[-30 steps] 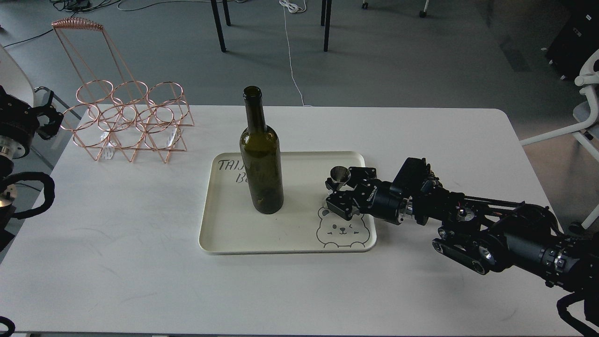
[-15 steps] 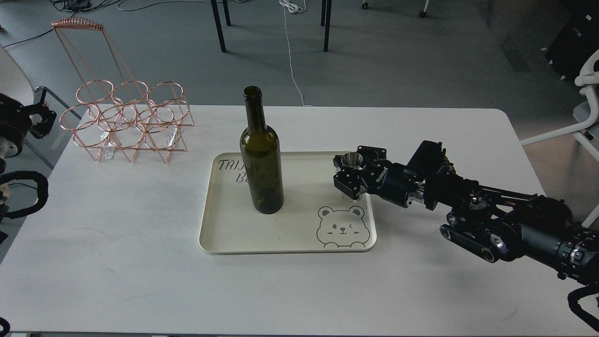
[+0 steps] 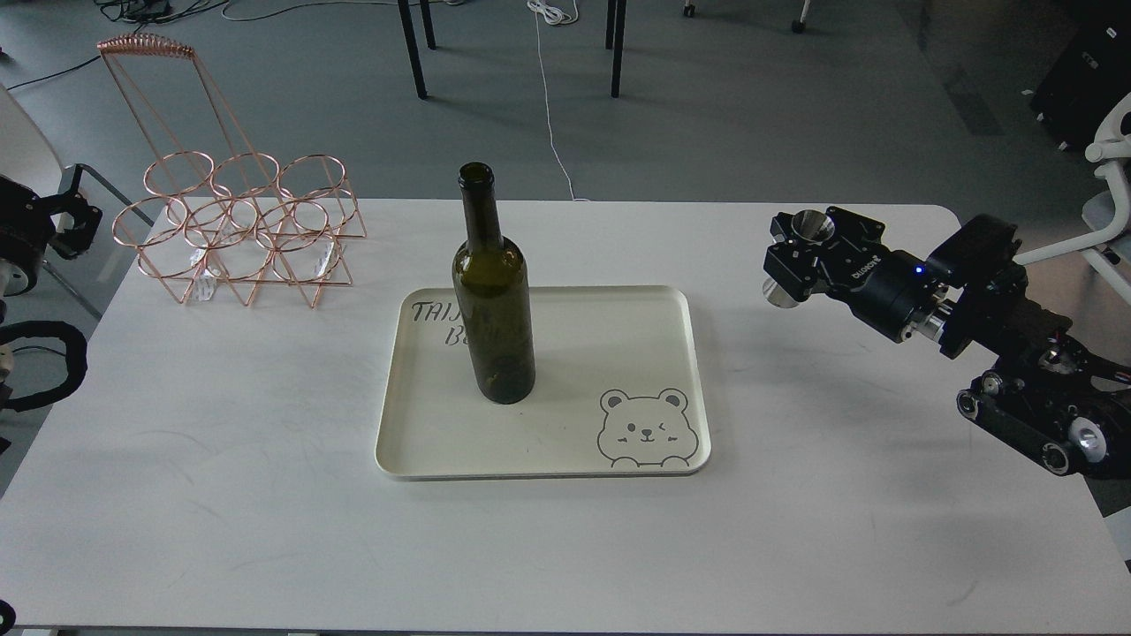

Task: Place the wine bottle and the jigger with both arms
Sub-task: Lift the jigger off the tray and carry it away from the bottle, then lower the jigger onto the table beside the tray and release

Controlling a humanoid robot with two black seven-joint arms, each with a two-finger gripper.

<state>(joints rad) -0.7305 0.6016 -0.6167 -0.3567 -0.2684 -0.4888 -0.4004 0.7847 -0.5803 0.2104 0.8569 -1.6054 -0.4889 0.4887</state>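
The dark olive-green wine bottle (image 3: 493,300) stands upright on the left part of the cream tray (image 3: 618,442). My right gripper (image 3: 800,258) is shut on the steel jigger (image 3: 809,228) and holds it upright above the table, to the right of the tray, near the far right edge. The jigger's lower cone shows below the fingers. My left gripper (image 3: 66,221) is at the far left edge, off the table's side, far from the bottle; its fingers stand apart with nothing between them.
A copper wire bottle rack (image 3: 239,225) stands at the table's back left. The white table (image 3: 265,495) bears the tray with a bear drawing. Chair legs and cables lie on the floor behind. A white chair (image 3: 1104,221) is at the right.
My right gripper has lifted the jigger off the tray's right side and carried it right and back, above the table. The left arm drew slightly back to the left.
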